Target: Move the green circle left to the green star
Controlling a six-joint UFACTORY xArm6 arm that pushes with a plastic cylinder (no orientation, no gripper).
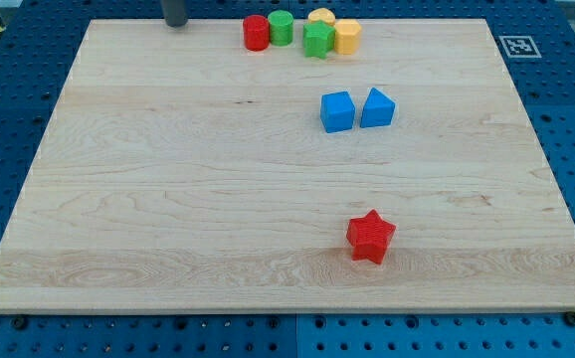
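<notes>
At the view's top left, the rod's tip (pixel 176 24) is resting on the wooden board (pixel 168 199) near its far edge; being a bare rod, it is holding nothing and touching no block. To the tip's right, well apart from it, a red cylinder (pixel 256 33) is standing just beside the green circle (pixel 281 28), the two touching or nearly so. The green circle is therefore sitting to the right of the tip, with the red cylinder lying between them. Further right, the green star (pixel 317 41) is sitting close to the green circle's right side, with a narrow gap showing between them. Behind the star a yellow block (pixel 320 17) is peeking out, its shape hard to tell, and a yellow hexagonal block (pixel 347 37) is pressing against the star's right. Lower down, a blue cube (pixel 337 111) and a blue angular block (pixel 377 108) are sitting side by side. Near the view's bottom, a red star (pixel 370 237) is lying alone. A printed marker (pixel 517 46) is showing at the board's top right corner.
</notes>
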